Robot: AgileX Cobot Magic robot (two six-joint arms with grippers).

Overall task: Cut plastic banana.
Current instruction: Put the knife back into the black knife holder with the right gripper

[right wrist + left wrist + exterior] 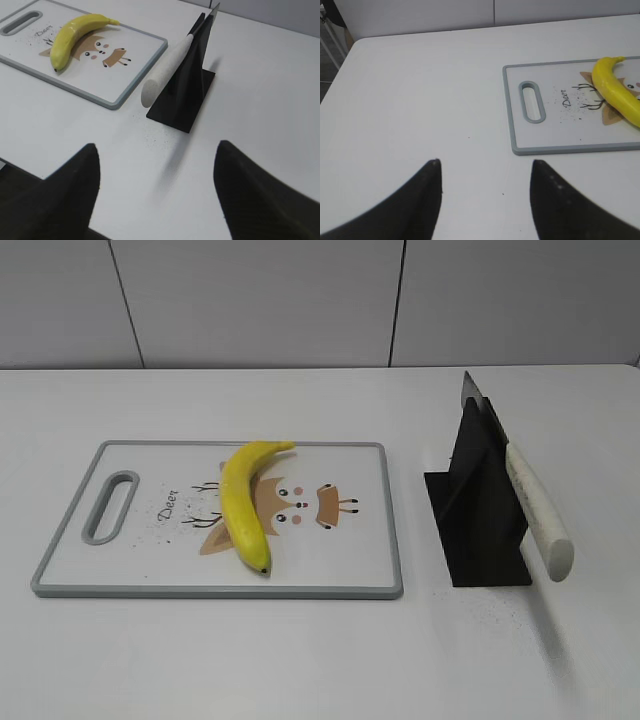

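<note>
Plastic banana on cutting board

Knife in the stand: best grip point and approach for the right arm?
Grip the knife by its white handle, which juts free of the black stand toward the right gripper. Probably come from above, fingers across the handle; the blade is seated in the stand.

Banana on board, knife right

White table carries two items directly: a grey-rimmed cutting board at left centre, and a black knife stand just right of it, apart.
</note>
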